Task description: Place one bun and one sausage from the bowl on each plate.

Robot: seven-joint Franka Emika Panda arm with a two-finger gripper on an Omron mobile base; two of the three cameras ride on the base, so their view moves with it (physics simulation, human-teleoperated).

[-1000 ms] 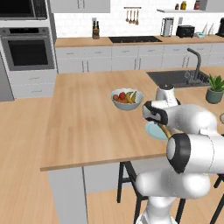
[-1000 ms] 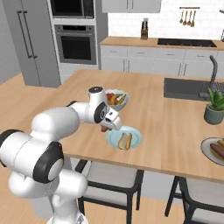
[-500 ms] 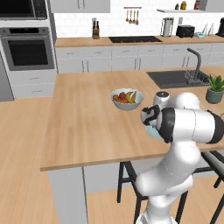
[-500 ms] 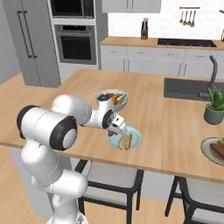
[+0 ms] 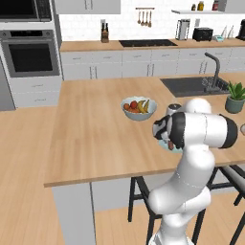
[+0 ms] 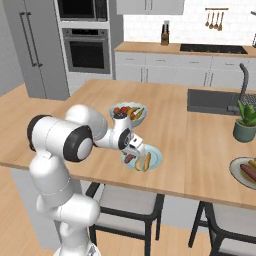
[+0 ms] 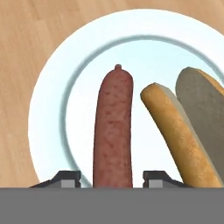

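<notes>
One sausage [image 7: 113, 131] lies lengthwise on the light blue plate [image 7: 48, 100], just beside a bun [image 7: 175, 131] that rests on the same plate, and the plate sits near the front edge of the wooden counter [image 5: 91, 139], close to the fruit bowl [image 5: 139, 108]. The sausage looks light, smooth-skinned and fairly firm, so I judge it would roll or slip if pinched near an end; a hold across its middle, square to its length, seems safest. The bun looks soft and crushable, better taken across its midsection with a gentle squeeze. In the hand view the claw [image 7: 113, 177] points straight down at the plate, its two dark fingertips [image 7: 65, 177] standing slightly apart on either side of the sausage's near end; a narrow gap seems to show on each side, so the jaws look loosened rather than clamped, though whether the pads touch the skin cannot be told. From the right base view the claw [image 6: 134, 150] hangs low over the plate's far left part. With bun and sausage together here, this plate appears served, and the light plate [image 6: 235, 170] at the far right holds more.
</notes>
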